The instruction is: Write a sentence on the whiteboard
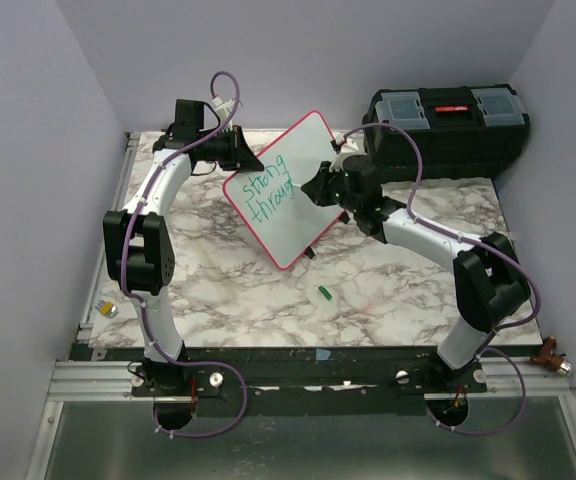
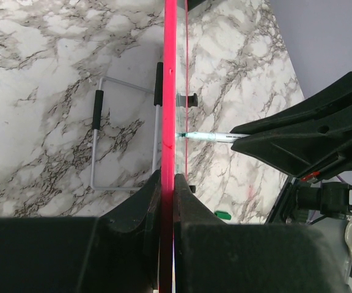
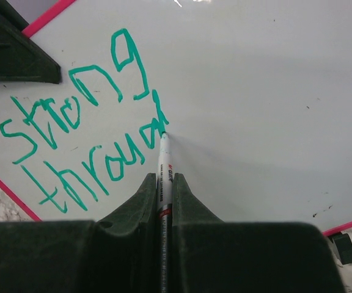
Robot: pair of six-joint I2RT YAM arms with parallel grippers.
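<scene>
Right fingers [image 3: 140, 204] gripping marker [image 3: 164, 162], arm [image 1: 438, 235] reaching whiteboard [image 3: 255, 91]

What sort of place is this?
Most likely a robotics lab test cell: two robot arms bolted to an aluminium rail at a marble-patterned table, plain walls closing it in, a black toolbox at the back.

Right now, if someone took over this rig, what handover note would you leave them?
Left gripper: shut on the whiteboard edge, holding it tilted up.
Right gripper: shut on the marker, tip touching the board.
Done: the sentence so far reads "strong", then "throu" and a started letter.
Left: finish that second word and the rest. The green cap lies on the table.
</scene>
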